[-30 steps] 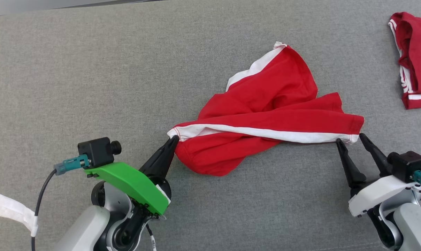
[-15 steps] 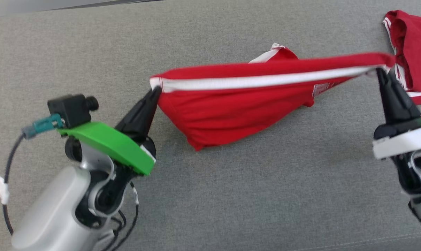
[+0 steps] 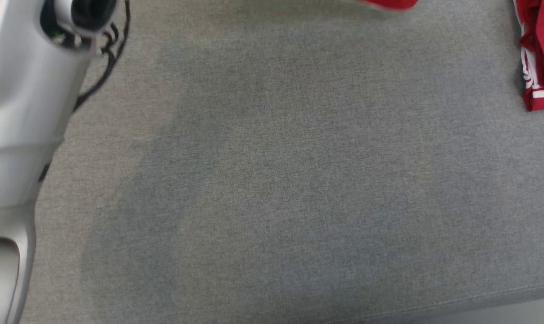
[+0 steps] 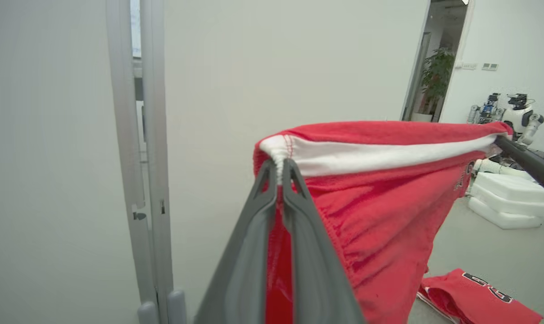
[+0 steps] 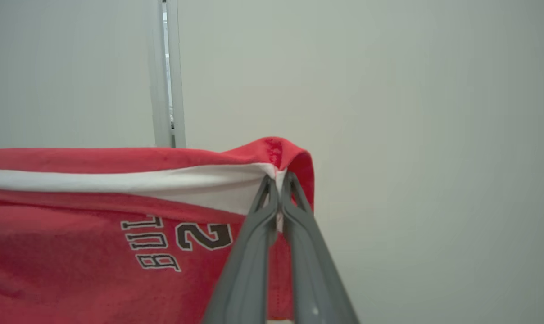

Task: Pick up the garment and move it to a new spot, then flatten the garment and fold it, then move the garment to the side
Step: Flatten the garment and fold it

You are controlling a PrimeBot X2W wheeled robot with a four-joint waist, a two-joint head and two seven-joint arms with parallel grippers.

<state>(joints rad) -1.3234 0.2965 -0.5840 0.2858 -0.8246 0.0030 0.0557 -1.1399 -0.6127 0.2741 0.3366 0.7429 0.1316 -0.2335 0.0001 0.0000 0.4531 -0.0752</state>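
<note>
The garment [image 4: 389, 198] is a pair of red shorts with a white band along the top edge. It hangs in the air, stretched between both grippers. My left gripper [image 4: 278, 164] is shut on one end of the white band. My right gripper [image 5: 276, 180] is shut on the other end; dark lettering shows on the red cloth [image 5: 74, 252] beside it. In the left wrist view the right gripper's dark finger [image 4: 528, 162] holds the far corner. In the head view only a scrap of the garment [image 3: 391, 3] shows at the top edge, with my pale left forearm [image 3: 15, 112] at the left.
The grey cloth table [image 3: 276, 180] spreads below, its front edge at the lower right. A second red garment [image 3: 542, 54] lies at the table's right edge and also appears low in the left wrist view [image 4: 474, 299]. White walls and a grey post [image 4: 141, 157] stand behind.
The right gripper closed on the band's end. Both arms then lifted the garment off the table, stretching it taut, and rose out of the head view's frame.
</note>
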